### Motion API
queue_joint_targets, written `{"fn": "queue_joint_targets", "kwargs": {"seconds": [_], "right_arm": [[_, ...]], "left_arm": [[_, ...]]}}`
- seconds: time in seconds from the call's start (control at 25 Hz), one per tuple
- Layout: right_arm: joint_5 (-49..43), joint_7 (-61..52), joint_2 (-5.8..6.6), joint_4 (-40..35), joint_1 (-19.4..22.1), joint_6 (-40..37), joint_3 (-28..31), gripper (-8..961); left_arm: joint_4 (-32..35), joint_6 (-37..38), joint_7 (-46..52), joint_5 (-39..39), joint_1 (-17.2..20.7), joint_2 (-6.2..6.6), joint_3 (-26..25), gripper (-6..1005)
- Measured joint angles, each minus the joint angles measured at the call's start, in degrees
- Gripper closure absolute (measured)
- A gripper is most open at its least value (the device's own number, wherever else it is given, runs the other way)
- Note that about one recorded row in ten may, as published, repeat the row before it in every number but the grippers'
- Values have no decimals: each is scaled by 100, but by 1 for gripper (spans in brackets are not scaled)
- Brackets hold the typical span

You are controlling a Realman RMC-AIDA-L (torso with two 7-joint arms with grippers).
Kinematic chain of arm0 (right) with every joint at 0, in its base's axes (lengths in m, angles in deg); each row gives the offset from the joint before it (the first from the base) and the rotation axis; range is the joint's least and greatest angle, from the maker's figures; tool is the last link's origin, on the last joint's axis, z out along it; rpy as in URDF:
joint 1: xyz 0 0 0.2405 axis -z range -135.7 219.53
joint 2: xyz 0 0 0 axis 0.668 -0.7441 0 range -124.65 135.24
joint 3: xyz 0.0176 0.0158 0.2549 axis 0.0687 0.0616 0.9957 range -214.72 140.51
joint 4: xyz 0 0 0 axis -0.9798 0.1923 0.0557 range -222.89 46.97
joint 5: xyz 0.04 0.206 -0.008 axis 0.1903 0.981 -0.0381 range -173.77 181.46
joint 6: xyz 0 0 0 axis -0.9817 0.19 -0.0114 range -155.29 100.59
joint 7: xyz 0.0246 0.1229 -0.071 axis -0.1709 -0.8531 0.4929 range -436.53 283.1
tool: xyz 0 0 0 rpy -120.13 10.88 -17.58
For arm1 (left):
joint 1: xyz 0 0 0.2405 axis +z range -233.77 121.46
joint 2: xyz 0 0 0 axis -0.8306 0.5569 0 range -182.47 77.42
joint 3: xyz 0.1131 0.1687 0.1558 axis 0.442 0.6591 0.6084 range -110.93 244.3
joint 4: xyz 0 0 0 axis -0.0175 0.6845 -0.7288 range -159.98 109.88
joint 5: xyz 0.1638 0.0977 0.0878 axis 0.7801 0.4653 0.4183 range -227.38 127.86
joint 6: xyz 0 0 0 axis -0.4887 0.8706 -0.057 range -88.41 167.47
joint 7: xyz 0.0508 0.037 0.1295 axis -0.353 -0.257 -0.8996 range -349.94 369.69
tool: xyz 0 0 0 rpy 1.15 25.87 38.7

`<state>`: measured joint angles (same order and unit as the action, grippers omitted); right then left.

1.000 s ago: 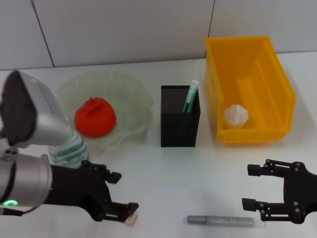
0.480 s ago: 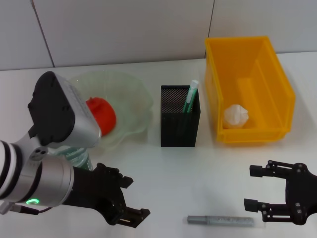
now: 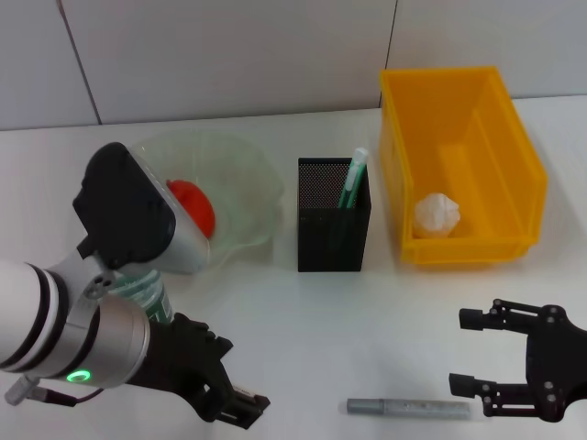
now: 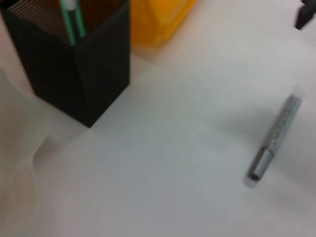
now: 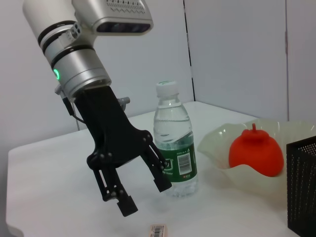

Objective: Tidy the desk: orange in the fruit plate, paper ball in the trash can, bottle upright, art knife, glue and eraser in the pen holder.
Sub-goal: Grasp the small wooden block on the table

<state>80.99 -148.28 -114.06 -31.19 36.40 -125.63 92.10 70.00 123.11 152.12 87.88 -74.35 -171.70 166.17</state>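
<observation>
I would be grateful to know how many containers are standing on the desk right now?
3: the fruit plate on the robot's left, the pen holder in the middle, the trash can on the right.

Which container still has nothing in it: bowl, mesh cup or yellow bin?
None is empty. The fruit plate holds the orange, the pen holder a green-and-white pen, and the trash can the paper ball.

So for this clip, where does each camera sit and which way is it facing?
Head view: up on the robot, looking forward and down at the desk; shows left end effector and right end effector.
Left wrist view: low, facing the pen holder and art knife; none of its own body shows.
Right wrist view: low, facing the left end effector, bottle, orange.
Shared: head and left wrist both show the art knife.
</observation>
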Motion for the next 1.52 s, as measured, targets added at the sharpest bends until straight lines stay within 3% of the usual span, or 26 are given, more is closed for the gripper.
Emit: {"fn": "queue_joint_targets", "kwargs": {"seconds": [1.52], "right_arm": [[17, 320, 1, -411, -48, 26, 229, 159]], "left_arm": [[70, -89, 550, 446, -190, 0, 332, 186]]}}
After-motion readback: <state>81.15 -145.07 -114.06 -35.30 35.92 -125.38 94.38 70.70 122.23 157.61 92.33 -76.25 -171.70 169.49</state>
